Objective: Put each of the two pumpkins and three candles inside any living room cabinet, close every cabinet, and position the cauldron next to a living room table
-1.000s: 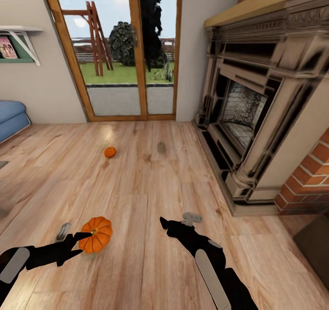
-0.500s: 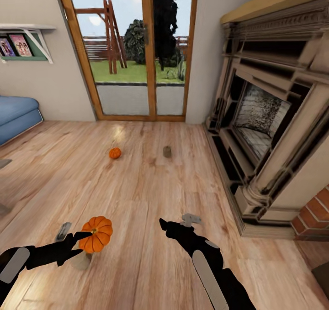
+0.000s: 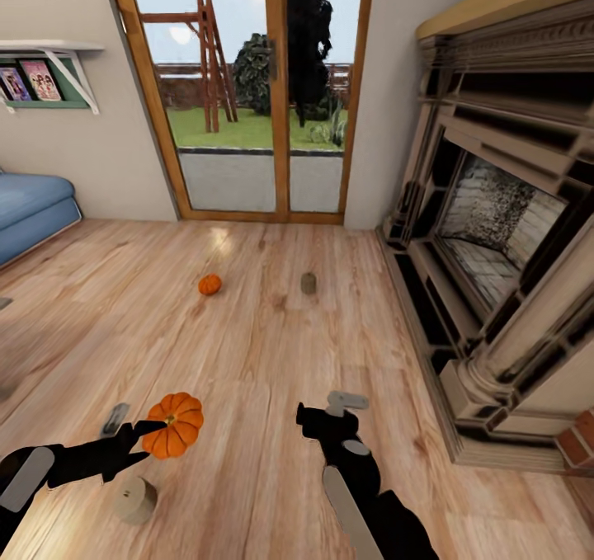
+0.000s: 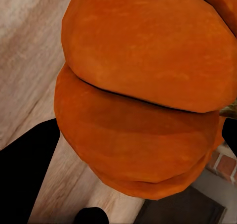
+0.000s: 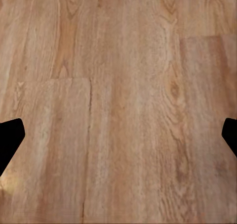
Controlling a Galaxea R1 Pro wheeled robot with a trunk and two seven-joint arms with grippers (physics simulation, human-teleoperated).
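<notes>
My left gripper [image 3: 142,433] is shut on a bright-orange ribbed pumpkin [image 3: 174,424], held a little above the wood floor. That pumpkin [image 4: 143,90] sits close against the left wrist camera, with black fingers [image 4: 24,174] at its edges. On the floor just below it stands a squat grey-brown candle [image 3: 134,499]. A second, smaller-looking pumpkin [image 3: 209,284] and another candle [image 3: 308,283] lie farther off toward the glass doors. My right gripper [image 3: 323,410] hangs open over bare floor, its fingertips wide apart [image 5: 118,135]. Cabinet, cauldron and table are out of view.
An ornate beige fireplace surround [image 3: 495,238] runs along the right side. Wood-framed glass doors [image 3: 256,98] close off the far wall. A blue sofa [image 3: 29,214] sits at the left under a wall shelf [image 3: 45,73]. Wood floor [image 3: 272,354] stretches between them.
The camera has moved, shifting the room in view; the candle under the held pumpkin now shows fully. The right arm has swung slightly. The left gripper still holds the pumpkin.
</notes>
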